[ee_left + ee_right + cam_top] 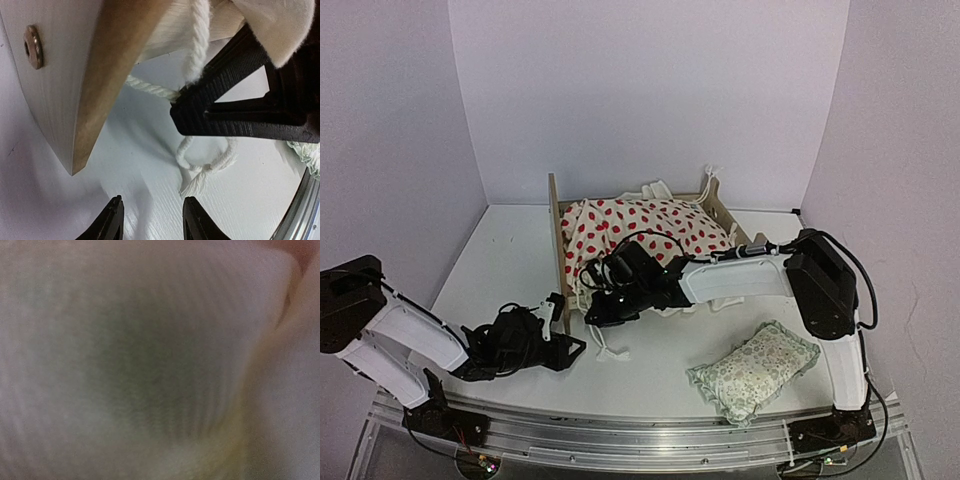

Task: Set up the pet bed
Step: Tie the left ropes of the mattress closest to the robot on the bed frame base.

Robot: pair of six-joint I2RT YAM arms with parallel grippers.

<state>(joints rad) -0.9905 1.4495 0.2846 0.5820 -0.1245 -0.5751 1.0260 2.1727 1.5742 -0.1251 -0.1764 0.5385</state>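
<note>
The pet bed [558, 235] is a light-wood frame standing on the white table; its near board also shows in the left wrist view [60, 75]. The cream red-dotted cushion [640, 232] lies bunched inside the frame. My right gripper [602, 306] is at the cushion's near edge by the frame's near corner; one of its black fingers [240, 102] shows in the left wrist view under a cushion corner [280, 25]. The right wrist view is filled with blurred pale fabric [150, 360], so its jaws are hidden. My left gripper [563, 347] [152, 220] is open and empty, low over the table beside the board.
The green floral frilled pillow [753, 370] lies on the table at the near right. A white knotted cord [202, 167] trails from the cushion onto the table just ahead of my left fingertips; more cords [605, 345] lie by the frame. A metal rail [640, 432] runs along the near edge.
</note>
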